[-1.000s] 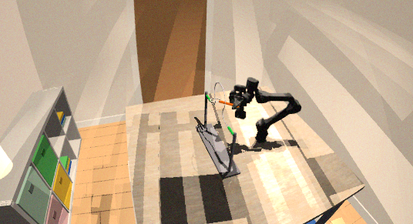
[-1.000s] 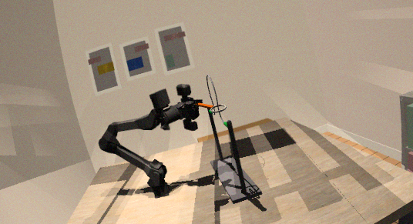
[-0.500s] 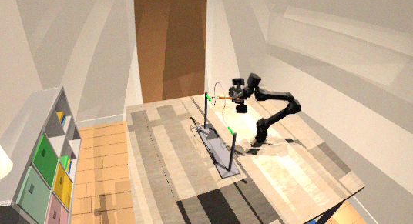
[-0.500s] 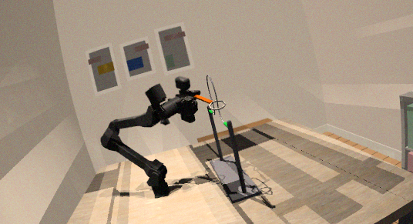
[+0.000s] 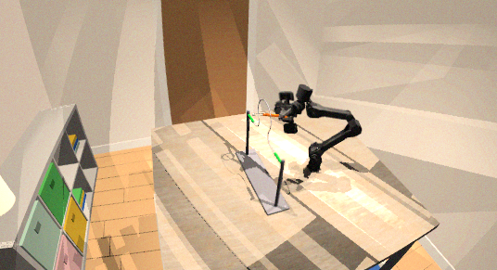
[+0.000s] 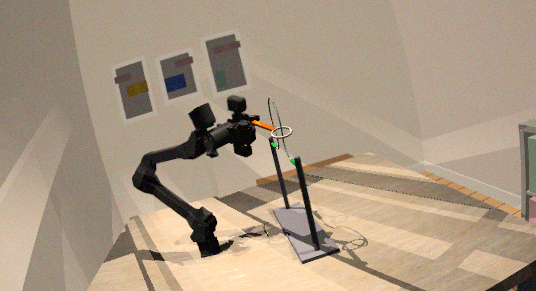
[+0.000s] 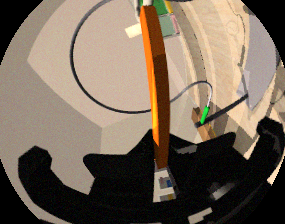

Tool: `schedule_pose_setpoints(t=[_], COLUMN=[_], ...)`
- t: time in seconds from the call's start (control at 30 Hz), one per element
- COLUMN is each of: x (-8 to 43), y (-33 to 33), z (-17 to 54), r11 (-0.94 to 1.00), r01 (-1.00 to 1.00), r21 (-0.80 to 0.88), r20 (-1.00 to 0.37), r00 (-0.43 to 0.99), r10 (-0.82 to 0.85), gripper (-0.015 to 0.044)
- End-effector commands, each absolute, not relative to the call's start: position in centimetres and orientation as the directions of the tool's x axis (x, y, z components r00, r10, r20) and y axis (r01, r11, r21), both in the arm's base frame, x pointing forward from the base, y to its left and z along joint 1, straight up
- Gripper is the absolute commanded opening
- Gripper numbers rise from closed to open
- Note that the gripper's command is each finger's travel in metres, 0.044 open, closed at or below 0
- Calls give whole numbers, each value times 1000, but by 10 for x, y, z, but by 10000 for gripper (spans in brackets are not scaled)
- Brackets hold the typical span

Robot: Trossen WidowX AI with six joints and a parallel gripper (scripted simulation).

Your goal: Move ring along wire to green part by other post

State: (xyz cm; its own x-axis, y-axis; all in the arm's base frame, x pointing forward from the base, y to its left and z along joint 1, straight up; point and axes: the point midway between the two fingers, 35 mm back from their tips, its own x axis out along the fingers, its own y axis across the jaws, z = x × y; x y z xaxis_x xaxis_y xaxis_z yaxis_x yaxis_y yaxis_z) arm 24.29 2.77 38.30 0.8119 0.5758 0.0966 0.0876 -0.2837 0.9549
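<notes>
The orange handle (image 5: pixel 271 114) (image 6: pixel 263 125) (image 7: pixel 160 85) is held in my shut gripper (image 5: pixel 286 117) (image 6: pixel 254 121) (image 7: pixel 161 164) and points away from it. The pale ring (image 6: pixel 289 136) at its far end lies nearly flat beside the tall loop of the thin grey wire (image 5: pixel 261 99) (image 6: pixel 270 98) (image 7: pixel 71 55). The wire appears to pass through the ring; exact clearance is too small to tell. The ring is close to the far green part and away from the near one (image 5: pixel 278 157) (image 6: pixel 293 161). One green part (image 7: pixel 205 115) shows in the wrist view.
The far dark post (image 5: pixel 248 135) (image 6: pixel 281 179) and near dark post (image 5: pixel 279 185) (image 6: pixel 307 204) stand on a grey base plate (image 5: pixel 267 191) (image 6: pixel 320 236). The wire curves up and down between them. The arm reaches in from the side, high above the table (image 5: pixel 195 212) (image 6: pixel 240 269).
</notes>
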Motion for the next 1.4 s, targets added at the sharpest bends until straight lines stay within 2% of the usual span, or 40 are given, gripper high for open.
schedule_pose_setpoints(t=[0.0, 0.7, 1.37], x=[244, 244, 244], y=[28, 30, 29], z=[384, 372, 359], r11=[-247, 40, 317], r01=[86, 90, 89], r21=[965, 995, 944], r20=[77, -96, -253], r00=[809, 810, 812], r10=[582, 579, 526], gripper=[-150, -150, -150])
